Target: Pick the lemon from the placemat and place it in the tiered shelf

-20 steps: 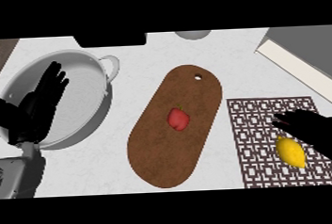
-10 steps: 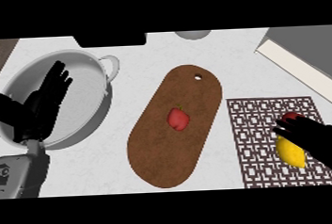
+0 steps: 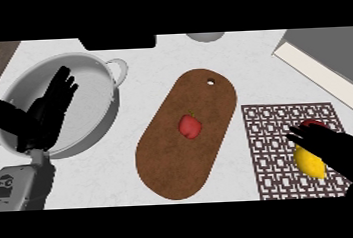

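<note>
At the lower left the grey forearm [image 3: 24,185] rises to the left hand [image 3: 39,119], which rests over the pot [image 3: 97,102] with fingers straight and spread. At the lower right the right hand [image 3: 332,146] lies across the placemat [image 3: 273,152], its fingers nearly straight and pointing left past the top of the lemon [image 3: 309,162], which sits on the mat; whether they grip it I cannot tell. A small red thing [image 3: 311,123] peeks out behind the far edge of the hand. Between the two hands lies the wooden board [image 3: 174,161] with a red fruit [image 3: 190,126] on it. Farther off, at the upper right, is a corner of the shelf [image 3: 321,59].
</note>
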{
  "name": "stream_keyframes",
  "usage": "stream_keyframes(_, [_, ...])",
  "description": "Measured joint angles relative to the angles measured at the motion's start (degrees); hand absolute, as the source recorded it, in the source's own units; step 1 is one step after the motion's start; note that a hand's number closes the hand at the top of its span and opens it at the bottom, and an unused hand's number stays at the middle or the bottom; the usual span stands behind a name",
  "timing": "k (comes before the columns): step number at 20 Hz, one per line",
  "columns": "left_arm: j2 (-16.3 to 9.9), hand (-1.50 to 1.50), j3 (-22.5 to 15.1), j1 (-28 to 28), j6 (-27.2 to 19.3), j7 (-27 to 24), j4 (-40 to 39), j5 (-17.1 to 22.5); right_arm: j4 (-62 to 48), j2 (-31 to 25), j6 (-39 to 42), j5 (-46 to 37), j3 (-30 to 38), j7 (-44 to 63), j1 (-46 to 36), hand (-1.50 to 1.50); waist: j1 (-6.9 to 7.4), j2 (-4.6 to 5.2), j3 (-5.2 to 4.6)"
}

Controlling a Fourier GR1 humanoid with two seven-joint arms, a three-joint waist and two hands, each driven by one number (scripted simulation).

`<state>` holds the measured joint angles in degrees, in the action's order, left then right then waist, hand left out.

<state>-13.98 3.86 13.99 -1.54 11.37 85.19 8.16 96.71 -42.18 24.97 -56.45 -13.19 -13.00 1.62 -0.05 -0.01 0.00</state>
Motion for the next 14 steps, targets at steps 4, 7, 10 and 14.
stream_keyframes(4, [0.75,0.00,-0.03,-0.64,0.08,0.15,0.71,-0.82,-2.08,2.04,0.67,-2.24,0.58,-1.12,-1.04,-1.50,0.03,0.00,0.01])
stream_keyframes(7, [0.49,0.00,0.69,-0.48,0.67,1.41,1.82,-0.55,-5.03,3.82,-0.61,-4.60,0.55,-2.48,-1.03,-1.50,0.05,0.01,0.01])
stream_keyframes(10, [0.69,0.00,1.24,0.48,1.07,0.73,0.20,-0.93,-8.97,5.91,-1.15,-6.48,0.72,-3.36,-2.93,-1.50,0.07,0.04,0.02])
stream_keyframes(14, [1.28,0.00,1.19,-0.35,1.03,1.49,1.77,-1.56,-11.02,8.25,-0.90,-8.83,0.51,-3.87,-3.29,1.50,0.09,0.01,0.01])
